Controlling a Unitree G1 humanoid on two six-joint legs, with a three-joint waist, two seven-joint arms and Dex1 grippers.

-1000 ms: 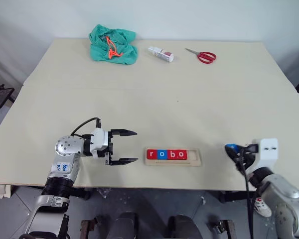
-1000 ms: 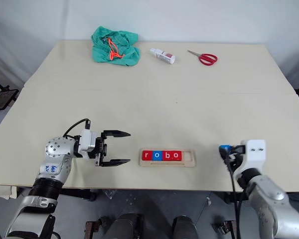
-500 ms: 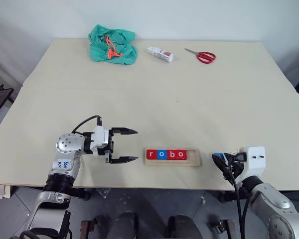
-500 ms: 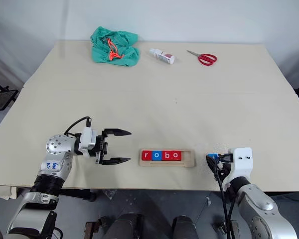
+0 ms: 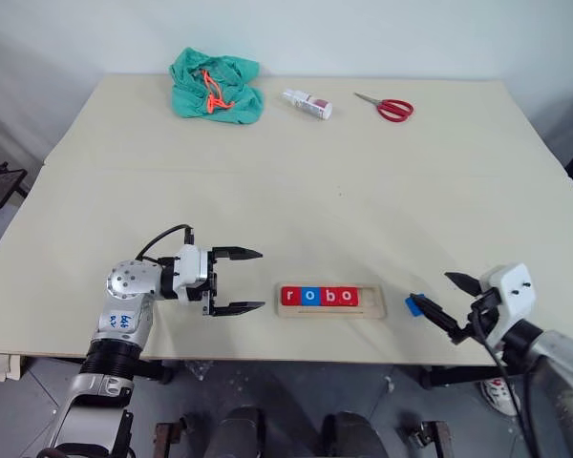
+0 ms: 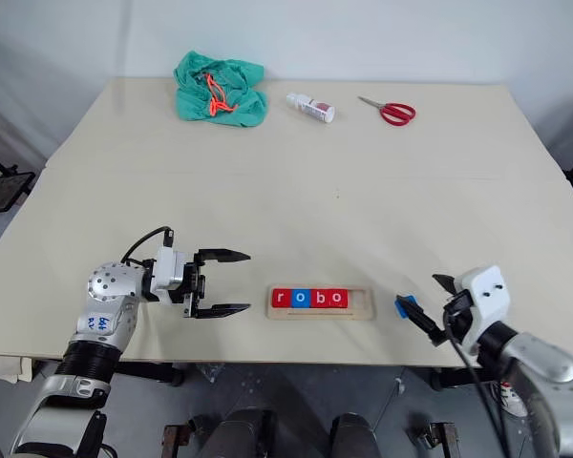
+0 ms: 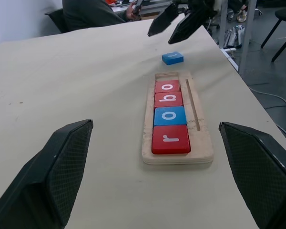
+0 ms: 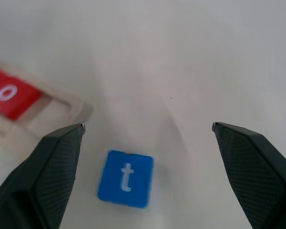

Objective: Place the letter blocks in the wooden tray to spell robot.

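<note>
Four blocks are seated in the tray [image 5: 331,302], near the table's [image 5: 296,181] front edge: red r [image 7: 170,140], blue o [image 7: 170,116], red b [image 7: 168,99], red o [image 7: 167,87], read from the left, touching one another. The last slot, at the tray's right end, is seen bare. The blue t block [image 8: 126,178] is found lying flat on the table, just beside that right end, letter up, apart from the tray.

The right gripper [image 5: 447,299] is seen with jaws spread wide and nothing held; the t block lies low between its fingers [image 8: 40,167] in the wrist view, untouched by either. In the head view one fingertip is just by the block.

The left gripper [image 5: 250,281] is held level left of the tray, pointed at it, jaws released and empty, well apart from the r.

At the far edge a green cloth [image 5: 216,86], a small bottle [image 5: 307,103] and red scissors [image 5: 386,106] are spotted.
</note>
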